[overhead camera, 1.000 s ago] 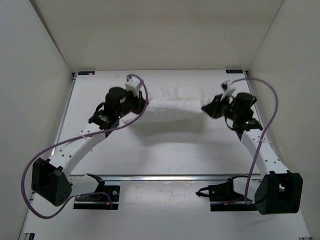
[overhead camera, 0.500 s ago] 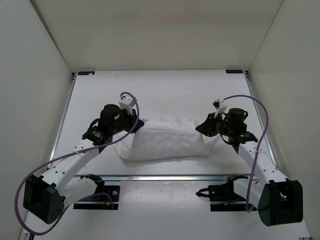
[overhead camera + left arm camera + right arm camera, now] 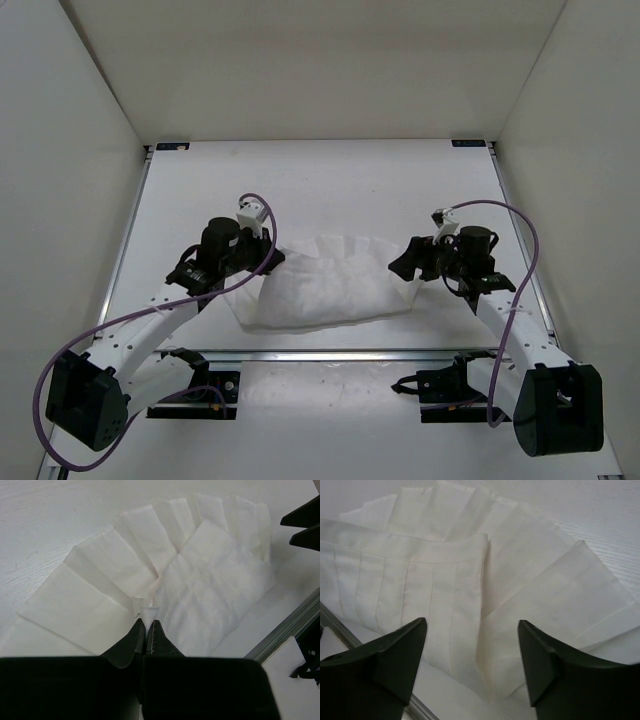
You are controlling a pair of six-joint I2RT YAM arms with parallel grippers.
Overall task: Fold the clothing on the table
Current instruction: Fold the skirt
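The clothing (image 3: 325, 285) is a white pleated garment lying folded over itself on the table (image 3: 330, 185), near the front rail. My left gripper (image 3: 272, 258) is at its left end, shut on a small pinch of the clothing (image 3: 149, 613). The pleats fan out ahead of it (image 3: 200, 580). My right gripper (image 3: 402, 265) is at the right end, open, its fingers (image 3: 400, 645) spread above the clothing (image 3: 460, 605) and holding nothing. The folded top layer shows a straight hem (image 3: 420, 555).
A metal rail (image 3: 340, 354) runs along the table's near edge, just in front of the garment. White walls (image 3: 80, 140) enclose the table on the left, back and right. Purple cables loop over both arms.
Both arms carried the garment from the middle of the table toward the front rail and laid it down folded. The right gripper has opened and let go; the left stays shut.
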